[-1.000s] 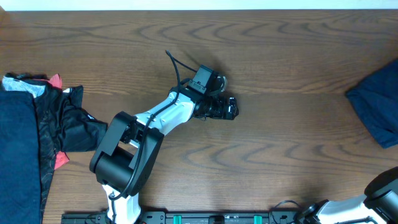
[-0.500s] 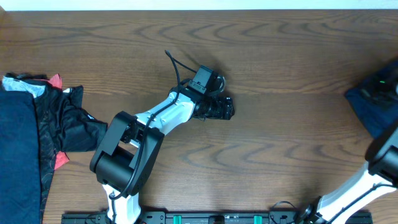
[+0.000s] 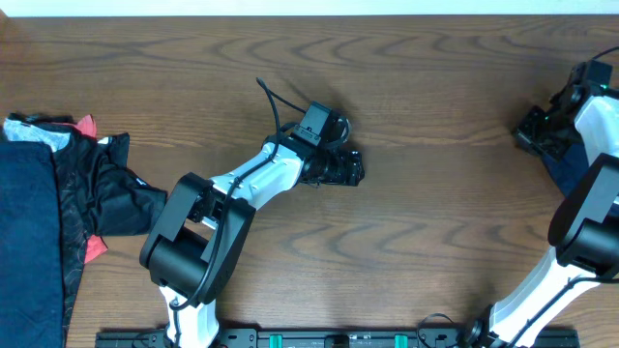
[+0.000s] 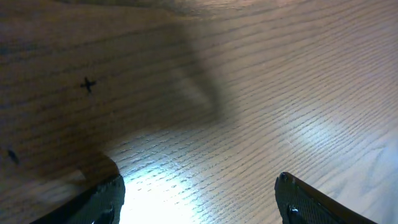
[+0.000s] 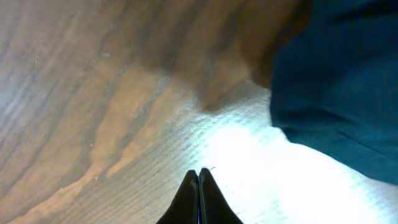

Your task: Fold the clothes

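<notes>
The clothes lie in two places. A plain navy garment (image 3: pixel 559 172) sits at the table's right edge, partly under my right arm; in the right wrist view it fills the upper right (image 5: pixel 342 81). My right gripper (image 3: pixel 527 132) hovers at its left edge, shut (image 5: pixel 199 185) with nothing between the fingers and bare wood below. A pile at the far left holds a navy piece (image 3: pixel 24 242), black mesh (image 3: pixel 111 193) and red trim (image 3: pixel 87 126). My left gripper (image 3: pixel 350 166) is at mid-table, open (image 4: pixel 199 199) over bare wood, holding nothing.
The wooden table (image 3: pixel 435 242) stretches bare between the two clothing spots. The table's far edge meets a white strip (image 3: pixel 309 8) at the top. A black rail (image 3: pixel 290 338) with the arm bases runs along the near edge.
My right arm has swung up from the lower right corner to the left edge of the navy garment, and its gripper has shut. The left gripper has narrowed slightly and stayed in place.
</notes>
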Robot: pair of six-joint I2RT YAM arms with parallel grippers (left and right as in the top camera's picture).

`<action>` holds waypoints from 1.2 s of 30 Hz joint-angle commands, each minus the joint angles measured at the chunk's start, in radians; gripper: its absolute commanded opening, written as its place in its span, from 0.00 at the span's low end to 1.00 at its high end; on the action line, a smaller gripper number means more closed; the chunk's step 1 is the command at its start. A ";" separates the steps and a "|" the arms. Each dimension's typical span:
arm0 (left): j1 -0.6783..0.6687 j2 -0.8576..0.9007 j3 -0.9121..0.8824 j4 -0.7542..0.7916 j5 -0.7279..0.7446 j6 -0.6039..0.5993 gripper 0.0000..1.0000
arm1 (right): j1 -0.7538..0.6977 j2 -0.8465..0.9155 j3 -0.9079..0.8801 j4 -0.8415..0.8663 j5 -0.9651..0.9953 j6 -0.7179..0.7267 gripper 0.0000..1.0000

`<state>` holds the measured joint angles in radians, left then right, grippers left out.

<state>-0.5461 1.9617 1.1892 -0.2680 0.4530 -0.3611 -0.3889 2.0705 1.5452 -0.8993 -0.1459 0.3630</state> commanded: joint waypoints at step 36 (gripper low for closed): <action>-0.001 0.015 -0.009 -0.014 -0.020 0.012 0.79 | -0.166 -0.006 -0.075 0.051 0.142 0.134 0.01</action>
<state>-0.5461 1.9617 1.1892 -0.2733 0.4412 -0.3611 -0.5655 2.0705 1.5024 -0.8669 -0.0078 0.4671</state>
